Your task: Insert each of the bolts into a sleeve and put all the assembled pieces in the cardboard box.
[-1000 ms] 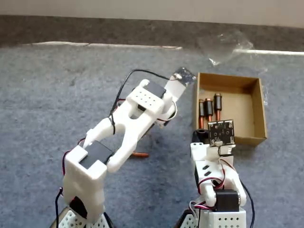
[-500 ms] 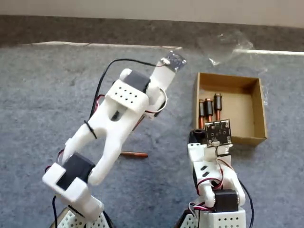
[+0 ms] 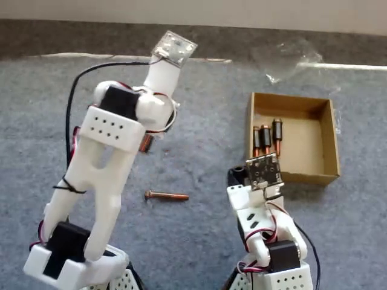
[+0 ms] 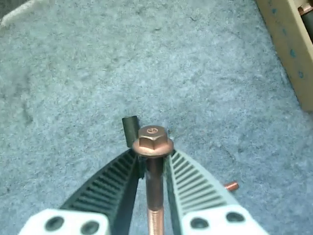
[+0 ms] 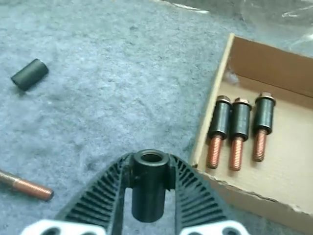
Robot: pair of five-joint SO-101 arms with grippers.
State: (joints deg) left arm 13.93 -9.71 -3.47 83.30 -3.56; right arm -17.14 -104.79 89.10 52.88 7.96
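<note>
1. The bolt sits clamped between the fingers of the left end effector; its hexagonal flanged head stands just past the fingertips, and its copper shank runs back between the ribbed pads.
2. A black sleeve is held in the right end effector, gripped from both sides; its open bore faces outward beyond the tips.
3. A second bolt lies flat on the grey carpeted surface; in the high view its head is at the 9 o'clock end and its threaded shank points to 3 o'clock; it is toward 8 o'clock from the cardboard box.
4. A loose sleeve lies on its side on the surface, well apart from the box and touching nothing.
5. The box stands open at about 2 o'clock from the surface's middle; three assembled pieces lie side by side inside it, near its 9 o'clock wall, heads toward 12 o'clock and bare threads toward 6 o'clock.
6. In the high view the right arm's wrist is at 7 o'clock from the box, just beside its near corner; the left arm rises from 7 o'clock of the surface toward 11 o'clock.
7. A crumpled clear plastic bag lies at 12 o'clock from the box, at the surface's far edge.
</note>
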